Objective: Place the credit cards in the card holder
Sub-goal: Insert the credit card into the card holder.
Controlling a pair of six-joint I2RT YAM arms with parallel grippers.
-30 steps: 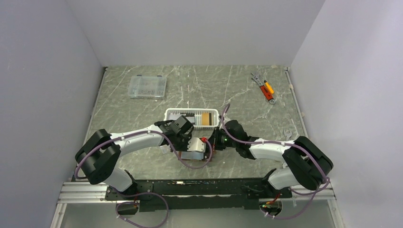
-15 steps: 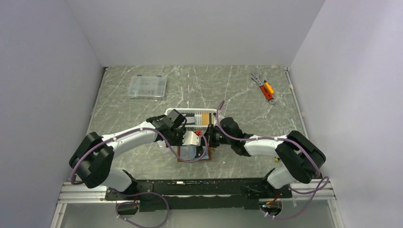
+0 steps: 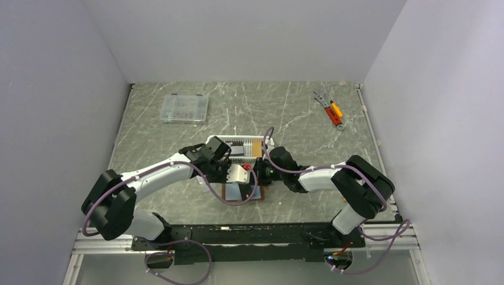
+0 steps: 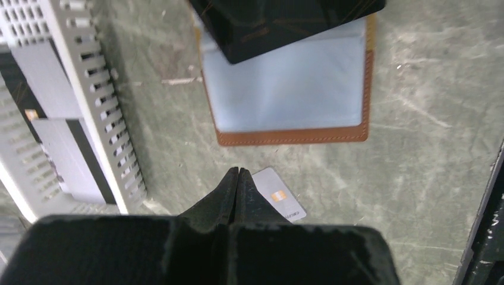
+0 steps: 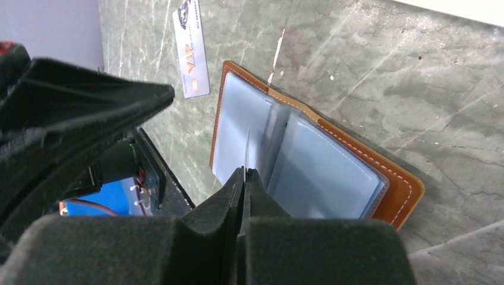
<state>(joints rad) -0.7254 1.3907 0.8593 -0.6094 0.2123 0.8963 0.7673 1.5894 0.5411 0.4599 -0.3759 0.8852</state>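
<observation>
The credit cards point(image 4: 68, 157) are thin, flat rectangles. Some are grey-white with a black stripe, one is orange-gold point(image 3: 257, 148), one is pale grey with a small gold chip point(image 4: 279, 200), and one is glossy black with fine gold lines point(image 4: 285, 24).

At the far left of the surface point(image 3: 309, 196), well apart from the rest, lies a clear plastic compartment box point(image 3: 185, 108); what is in it is too small to tell. Near the middle, the white slotted basket point(image 4: 89, 101) holds the striped cards flat, with the orange-gold one at its right end. Just in front of the basket, the card holder point(image 4: 285, 101), brown leather with pale blue sleeves, lies spread open and flat.

The left hand point(image 4: 238, 175) is fully closed and holds nothing. Its tips are in the air above the grey chip card, which lies on the surface next to the card holder's edge. The right hand point(image 5: 245, 173) is pinched tight on the black card, which it holds edge-down over the open sleeves.
</observation>
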